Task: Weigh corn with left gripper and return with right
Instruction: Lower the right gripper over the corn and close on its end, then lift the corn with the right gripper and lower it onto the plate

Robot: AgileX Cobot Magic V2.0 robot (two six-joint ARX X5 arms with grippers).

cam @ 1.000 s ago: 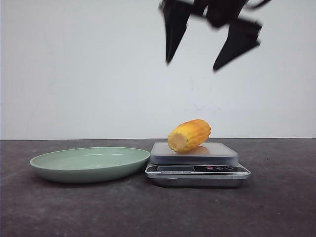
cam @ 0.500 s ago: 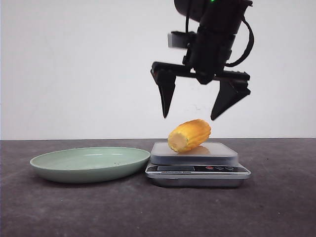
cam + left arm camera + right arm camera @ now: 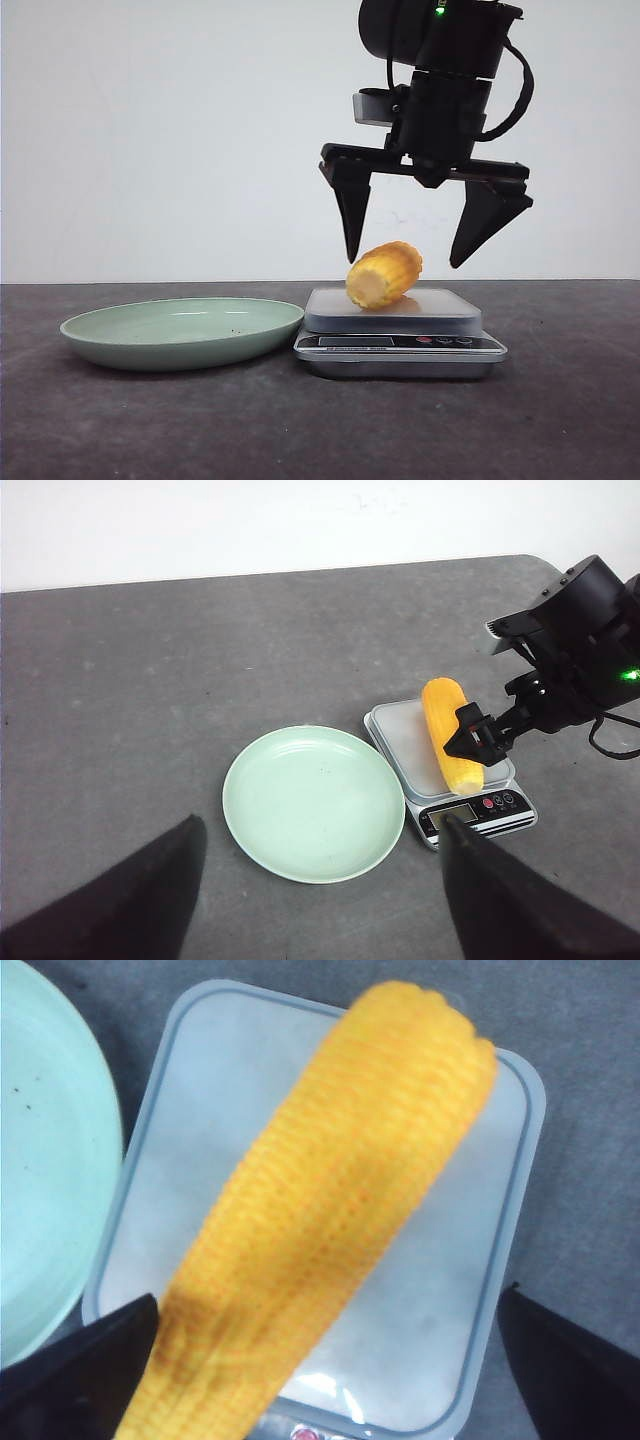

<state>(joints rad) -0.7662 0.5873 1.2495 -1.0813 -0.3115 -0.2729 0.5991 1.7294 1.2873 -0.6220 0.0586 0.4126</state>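
**Black arm, black tapered fingers, one green light**

The right arm's matte black gripper (image 3: pixel 406 258) is showing two long fingers (image 3: pixel 352 215) that are tapering to sharp points, hanging from a flat black crossbar. Above it a glossy black cylindrical wrist housing (image 3: pixel 440 35) is carrying a small green indicator light (image 3: pixel 438 11). A pale grey boxy block (image 3: pixel 374 107) is sitting at the wrist's side, and a black cable (image 3: pixel 516 92) is looping out beside the housing. The left arm's gripper (image 3: pixel 315 885) is appearing only as two dark, blurred finger shapes.
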